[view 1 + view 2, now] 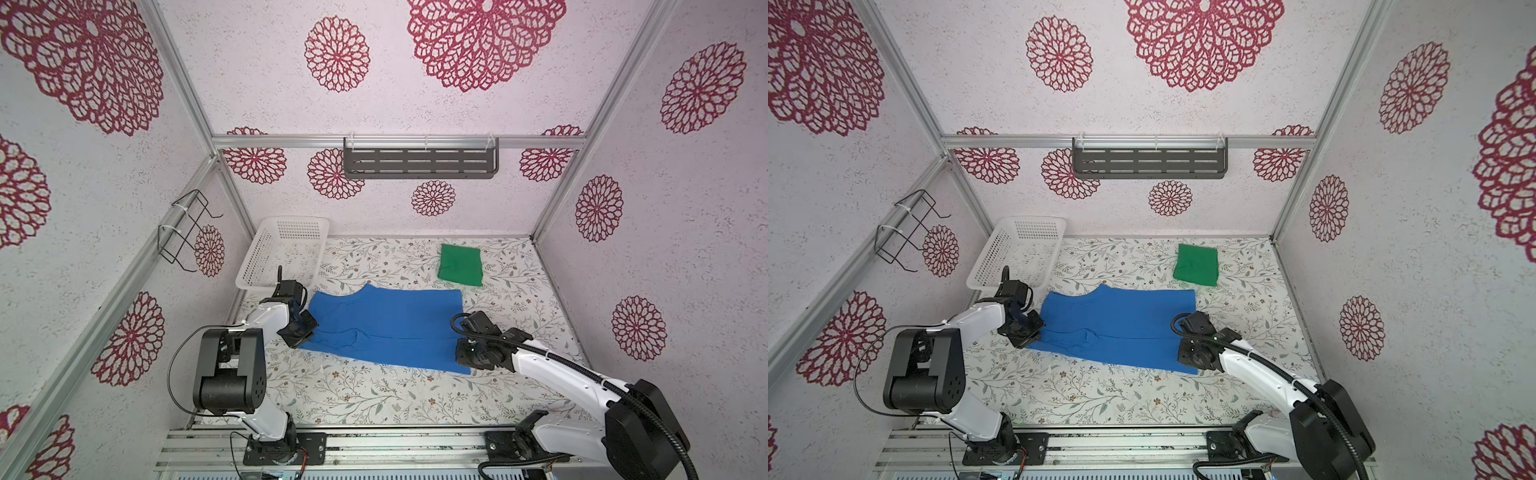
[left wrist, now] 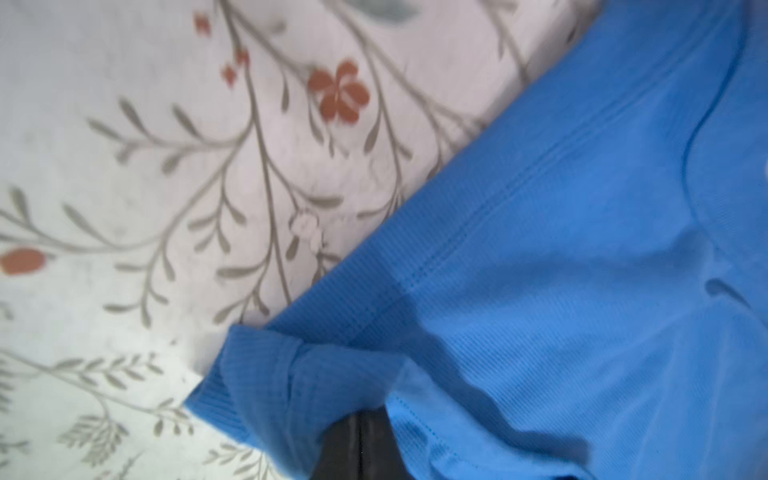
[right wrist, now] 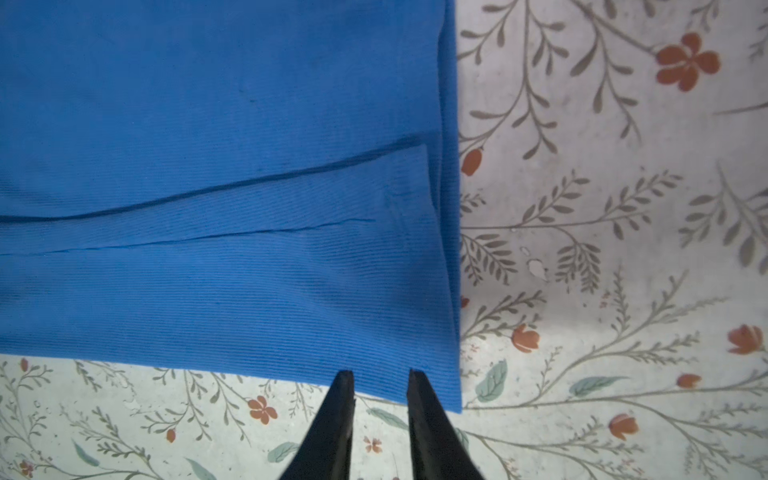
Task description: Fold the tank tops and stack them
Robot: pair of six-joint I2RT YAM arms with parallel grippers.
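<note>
In both top views, the left gripper [image 1: 302, 332] is clamping the blue tank top [image 1: 386, 328] spreading out beside it. The white basket [image 1: 266, 253] is sitting just behind this gripper, showing its perforated floor and sides. The folded green tank top [image 1: 460, 265] is lying well beyond the right gripper [image 1: 463, 357].

In the left wrist view, blue fabric is bunching over closed fingers [image 2: 357, 440].

In the right wrist view, the jaws are standing slightly apart, their tips over the hem.

In the left wrist view the blue tank top [image 2: 540, 270] drapes over the left gripper [image 2: 358, 440] and hides its fingertips. Only a dark sliver shows at the picture's edge, and the whole picture is soft. In both top views neither gripper's 2 fingers can be made out. Ahead of the right gripper [image 3: 380, 376], the picture's edge cuts the top off.
</note>
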